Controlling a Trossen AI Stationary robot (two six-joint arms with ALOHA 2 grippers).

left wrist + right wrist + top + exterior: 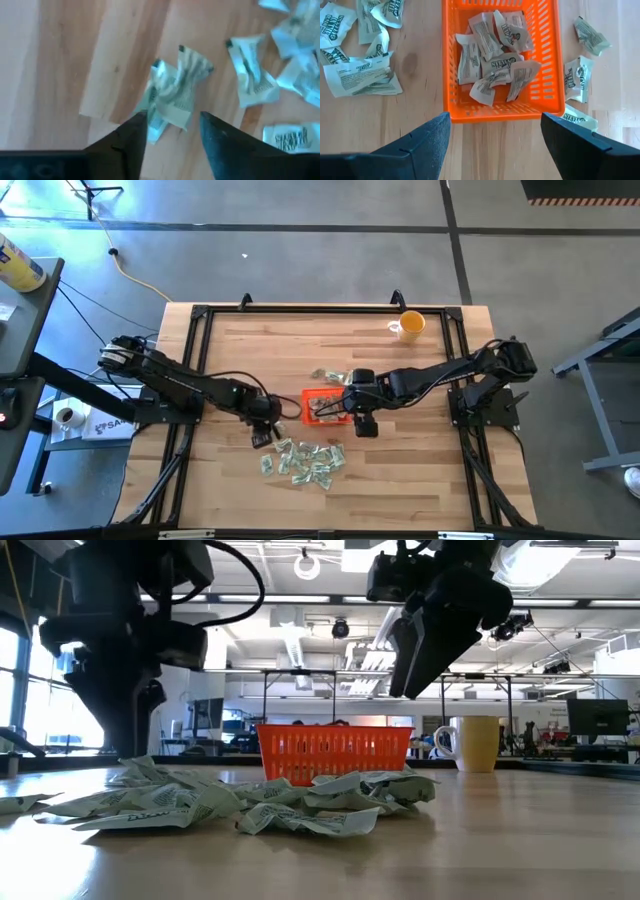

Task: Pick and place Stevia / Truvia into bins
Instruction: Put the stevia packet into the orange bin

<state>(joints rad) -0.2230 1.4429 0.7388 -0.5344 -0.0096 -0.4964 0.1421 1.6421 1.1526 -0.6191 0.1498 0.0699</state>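
On the left, the left gripper (264,432) is low over the table at the left end of the loose pile of packets (305,461), which lies near the front edge, nearer than the tray. In its wrist view one crumpled packet (176,91) sits between the two fingers (131,137), its lower edge tucked against the left one. The jaws stand apart around it and do not yet pinch it, so I would call them partly open, mid-way into a grasp.

In the middle sits the orange tray (551,60), already holding a cluster of packets (492,55). A few more lie on the wood just beyond its far side (330,375).

The right gripper (364,423) hovers at the tray's right near corner, fingers spread wide and empty. Far right, a yellow cup (409,326) stands well apart, near the table's far edge.

The risks, as I judge them:
- The packet is thin and crumpled; closing jaws may nip only a corner and let it slip free on the lift.
- The fingertips could press into the wood and push the packet aside.
- Both grippers are close to the tray, so a carry by the left arm could crowd the right one or nudge the light tray.
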